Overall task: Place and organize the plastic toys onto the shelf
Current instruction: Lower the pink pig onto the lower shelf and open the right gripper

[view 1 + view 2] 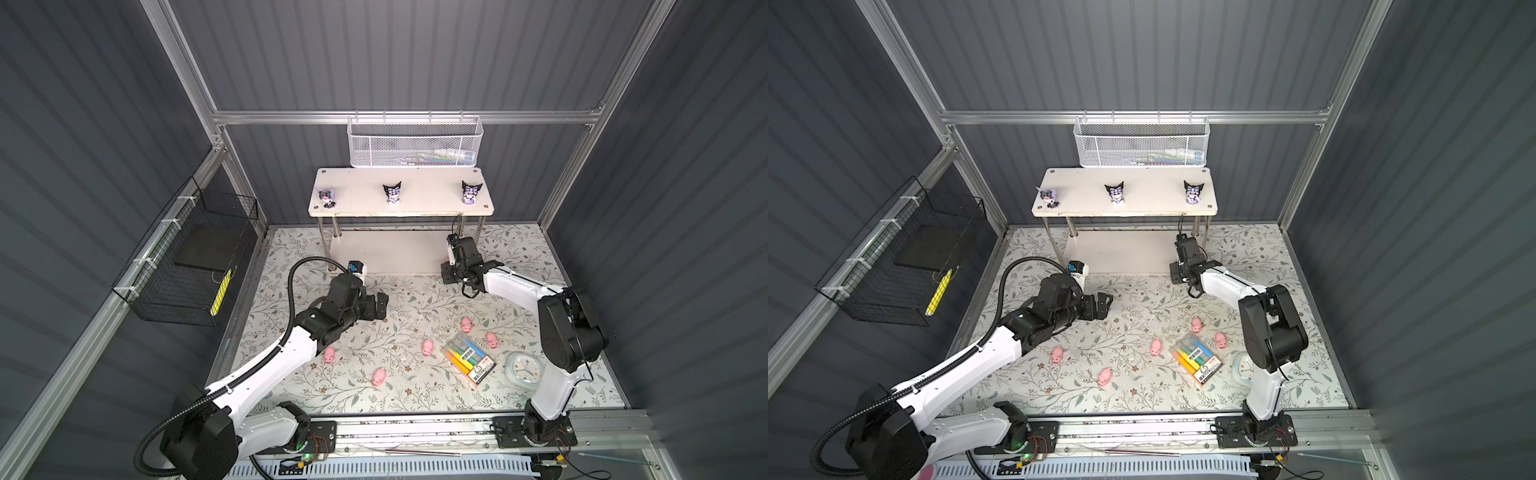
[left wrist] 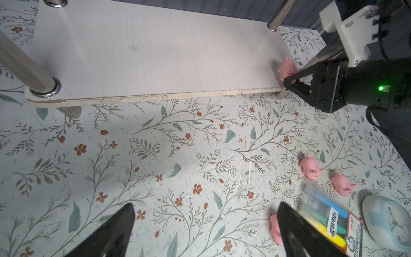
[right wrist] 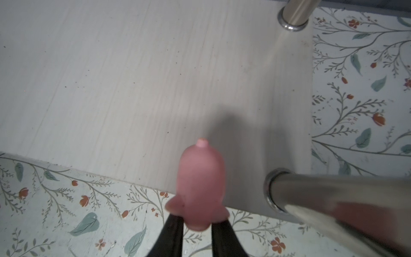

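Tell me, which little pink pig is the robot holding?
The pig pinched in the right gripper, at the front edge of the shelf's lower board. The other five pigs lie loose on the flowery table.

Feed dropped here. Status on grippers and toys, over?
Right gripper shut on pig, at lower shelf board's front edge. Left gripper open, empty, above mat. Three figurines on top board, five pigs loose on mat. Metal post close beside held pig.
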Robot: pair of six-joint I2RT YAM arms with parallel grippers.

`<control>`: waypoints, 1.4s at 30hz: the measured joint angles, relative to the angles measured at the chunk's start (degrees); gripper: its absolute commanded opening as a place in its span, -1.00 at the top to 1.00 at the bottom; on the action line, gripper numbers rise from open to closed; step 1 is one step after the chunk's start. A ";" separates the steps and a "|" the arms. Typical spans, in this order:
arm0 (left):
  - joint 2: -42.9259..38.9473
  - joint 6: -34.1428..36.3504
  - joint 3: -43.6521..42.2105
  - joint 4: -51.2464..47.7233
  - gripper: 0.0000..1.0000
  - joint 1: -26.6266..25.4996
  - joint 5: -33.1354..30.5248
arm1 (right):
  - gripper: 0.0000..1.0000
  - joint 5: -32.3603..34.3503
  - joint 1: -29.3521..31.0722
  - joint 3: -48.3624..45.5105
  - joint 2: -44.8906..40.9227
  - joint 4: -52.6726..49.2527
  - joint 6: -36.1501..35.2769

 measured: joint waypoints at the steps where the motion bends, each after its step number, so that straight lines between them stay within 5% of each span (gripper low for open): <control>1: 0.00 0.02 0.02 0.00 -0.99 0.00 -0.02 | 0.52 -0.15 -0.15 0.00 0.07 -0.02 0.00; 15: 0.00 0.02 0.00 -0.09 -0.99 0.00 -0.04 | 0.44 -1.75 -2.62 1.18 2.10 0.02 0.55; 42: -2.91 0.00 -0.02 -0.68 -0.99 0.00 -0.26 | -0.11 -3.63 -2.93 -0.79 -3.67 -0.79 3.54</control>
